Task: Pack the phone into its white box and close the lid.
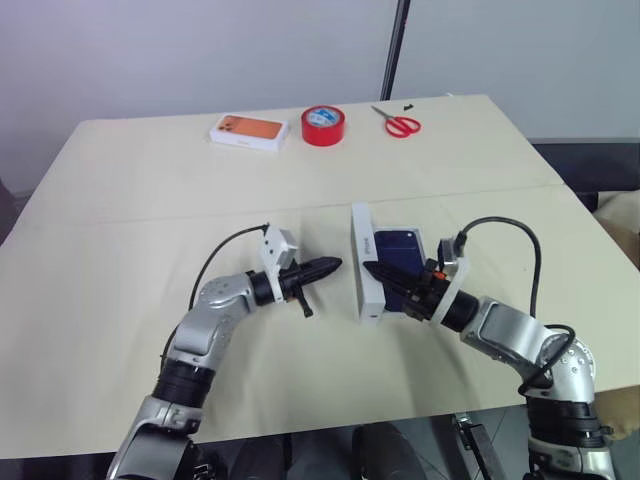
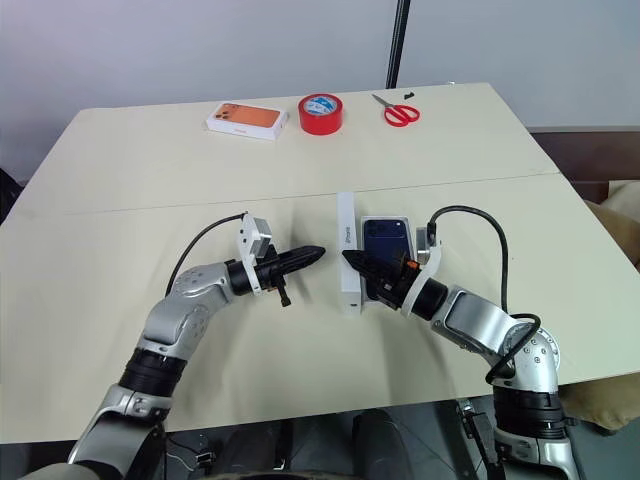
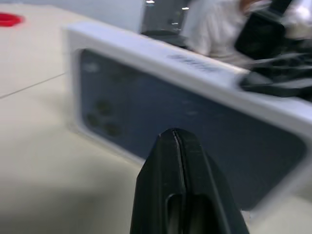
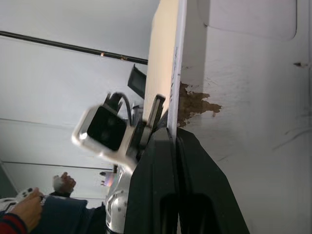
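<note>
Centrally on the tabletop (image 1: 120, 260), the lid (image 1: 364, 265) is stood on edge, pinched by the clenched right end effector (image 1: 372, 268); the phone (image 1: 398, 247) lies beside it. One left end effector (image 1: 333, 264) is clenched empty nearby. One orange-topped box (image 1: 248, 131), tape roll (image 1: 323, 125) and scissors (image 1: 401, 123) are counted.

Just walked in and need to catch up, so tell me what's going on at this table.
A two-armed robot is packing a phone. Its right pincer is shut on the wall of the lid, holding it on edge beside the phone, which lies in the white box. The left pincer, shut and empty, points at the lid's printed face from the other side. The lid is not on the box yet. An orange-topped box, red tape and scissors lie at the far edge.
</note>
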### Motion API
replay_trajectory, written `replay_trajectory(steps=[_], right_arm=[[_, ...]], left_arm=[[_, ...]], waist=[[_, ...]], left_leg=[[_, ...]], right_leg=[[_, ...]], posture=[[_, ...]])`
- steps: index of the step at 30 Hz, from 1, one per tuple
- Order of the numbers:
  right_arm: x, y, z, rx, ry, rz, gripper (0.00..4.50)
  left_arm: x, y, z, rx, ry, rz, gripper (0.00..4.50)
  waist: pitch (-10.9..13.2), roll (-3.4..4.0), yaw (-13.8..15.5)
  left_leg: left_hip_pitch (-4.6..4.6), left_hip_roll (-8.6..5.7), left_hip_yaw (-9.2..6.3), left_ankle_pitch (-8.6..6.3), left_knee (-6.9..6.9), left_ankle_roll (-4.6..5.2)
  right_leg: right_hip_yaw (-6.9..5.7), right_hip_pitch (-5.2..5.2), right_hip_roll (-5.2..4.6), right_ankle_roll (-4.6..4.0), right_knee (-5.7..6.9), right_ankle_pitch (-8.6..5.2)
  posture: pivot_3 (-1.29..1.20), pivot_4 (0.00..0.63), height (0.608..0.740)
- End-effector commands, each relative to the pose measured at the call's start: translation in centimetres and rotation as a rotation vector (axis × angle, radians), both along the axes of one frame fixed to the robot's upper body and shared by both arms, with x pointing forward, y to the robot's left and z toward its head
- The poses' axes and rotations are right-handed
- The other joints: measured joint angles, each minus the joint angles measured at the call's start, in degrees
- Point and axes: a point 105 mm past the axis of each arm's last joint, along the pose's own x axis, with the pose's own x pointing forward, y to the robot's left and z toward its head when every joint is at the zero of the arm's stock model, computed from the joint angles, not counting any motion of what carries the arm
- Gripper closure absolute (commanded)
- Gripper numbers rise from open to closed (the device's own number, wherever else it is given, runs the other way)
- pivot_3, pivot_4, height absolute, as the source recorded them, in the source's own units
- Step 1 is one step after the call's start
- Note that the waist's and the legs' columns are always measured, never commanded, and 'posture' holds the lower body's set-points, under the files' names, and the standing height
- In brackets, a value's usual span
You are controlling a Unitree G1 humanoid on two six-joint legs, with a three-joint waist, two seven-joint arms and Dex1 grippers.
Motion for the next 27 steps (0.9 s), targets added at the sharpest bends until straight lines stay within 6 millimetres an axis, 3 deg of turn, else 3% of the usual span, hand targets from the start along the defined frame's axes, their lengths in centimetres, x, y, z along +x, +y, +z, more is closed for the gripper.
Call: replay_trajectory(steps=[1, 2, 5, 9, 13, 17, 21, 24, 27], right_arm=[[0.9, -1.2, 0.0, 0.034, 0.024, -0.074, 3.91], [0.9, -1.5, 0.2, 0.032, 0.016, -0.083, 3.67], [1.0, -2.6, 0.7, 0.011, -0.015, -0.120, 2.16], [1.6, -6.7, 2.2, -0.204, -0.144, -0.222, 0.10], [2.0, -12.1, 4.3, -0.470, -0.256, -0.356, 0.04], [1.9, -14.9, 3.7, -0.745, -0.298, -0.387, 0.04], [2.2, -15.1, 3.8, -0.860, -0.365, -0.374, 0.04], [2.7, -13.9, 3.8, -0.981, -0.454, -0.352, 0.04], [3.1, -13.1, 3.2, -1.069, -0.512, -0.335, 0.97]], left_arm=[[0.1, -1.4, 1.3, -0.041, -0.049, -0.024, 4.50], [-0.2, -2.1, 1.0, -0.046, -0.042, -0.046, 4.50], [-0.8, -3.9, 0.0, -0.046, -0.027, -0.089, 4.50], [-0.2, -5.3, 0.1, -0.080, -0.013, -0.098, 4.50], [0.7, -6.9, 0.1, -0.092, -0.009, -0.101, 4.50], [0.7, -8.6, 0.4, -0.105, -0.021, -0.135, 4.50], [0.4, -9.4, 0.4, -0.114, -0.021, -0.153, 4.50], [0.8, -8.6, 0.3, -0.101, -0.024, -0.128, 4.50], [1.4, -6.8, 0.4, -0.069, -0.045, -0.093, 4.50]], waist=[[0.00, 0.00, 0.10], [0.00, 0.00, 0.18], [0.00, 0.00, 0.80], [0.01, -0.02, 1.38], [0.02, -0.04, 1.46], [0.03, -0.06, 1.34], [0.02, -0.04, 1.03], [0.02, -0.04, 1.12], [0.02, -0.05, 1.24]], left_leg=[[0.00, 0.00, 0.00, 0.00, 0.00, 0.00], [0.00, 0.00, 0.00, 0.00, 0.01, 0.00], [0.00, 0.00, 0.03, 0.00, 0.01, 0.00], [-0.02, -0.04, 0.05, 0.00, 0.05, 0.01], [-0.03, -0.13, 0.07, -0.02, 0.06, 0.07], [-0.02, -0.11, 0.07, -0.05, 0.04, 0.14], [0.01, -0.08, 0.12, -0.06, 0.03, 0.16], [0.02, -0.07, 0.10, -0.04, 0.03, 0.18], [0.01, -0.08, 0.07, -0.02, 0.04, 0.13]], right_leg=[[0.00, 0.01, -0.01, 0.00, 0.00, 0.00], [0.00, 0.03, -0.01, 0.00, -0.01, 0.00], [0.00, 0.01, -0.03, 0.00, -0.02, 0.00], [0.00, 0.02, -0.05, 0.00, -0.04, 0.00], [-0.01, 0.03, -0.06, 0.00, -0.08, 0.00], [-0.04, 0.08, -0.01, 0.00, -0.15, 0.00], [0.00, 0.06, 0.02, 0.00, -0.13, 0.00], [0.00, 0.05, 0.02, 0.00, -0.12, 0.00], [-0.01, 0.05, 0.01, 0.00, -0.12, 0.00]], posture=[[0.00, 0.150, 0.740], [0.00, 0.150, 0.740], [0.00, 0.150, 0.740], [0.00, 0.150, 0.740], [0.00, 0.150, 0.740], [0.00, 0.150, 0.740], [0.00, 0.150, 0.740], [0.00, 0.150, 0.740], [0.00, 0.150, 0.740]])
